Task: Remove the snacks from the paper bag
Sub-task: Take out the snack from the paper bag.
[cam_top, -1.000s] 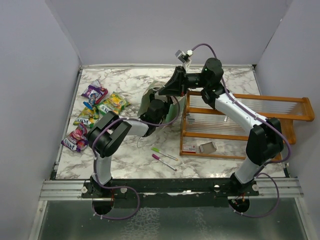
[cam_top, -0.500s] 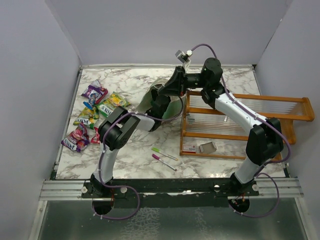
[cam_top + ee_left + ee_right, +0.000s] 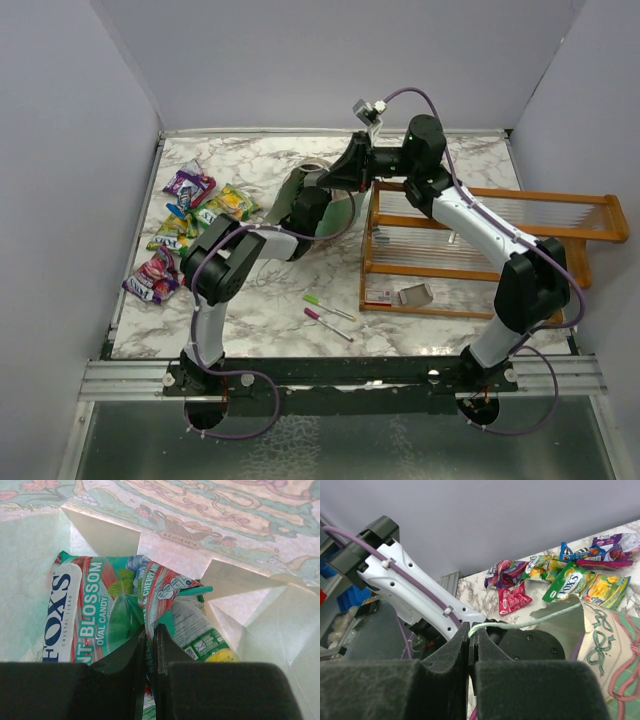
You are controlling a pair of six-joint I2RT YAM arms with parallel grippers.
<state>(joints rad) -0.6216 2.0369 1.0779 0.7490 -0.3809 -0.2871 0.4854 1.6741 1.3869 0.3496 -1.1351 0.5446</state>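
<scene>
Inside the paper bag [image 3: 260, 630], a green mint candy packet [image 3: 95, 615] sits just ahead of my left hand [image 3: 150, 636], whose jaws have just closed from wide to pinching its crumpled edge. My right hand [image 3: 469, 632] pinches the bag's string handle [image 3: 530, 619]. I judge the packet ready to lift out.

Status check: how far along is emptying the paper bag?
Done: several snack packets lie in a pile at the table's left. In hand: the left gripper is inside the paper bag, fingers pinching a Fox's candy packet, while the right gripper grips the string handle. Left: lifting that packet out, plus another packet next to it.
</scene>
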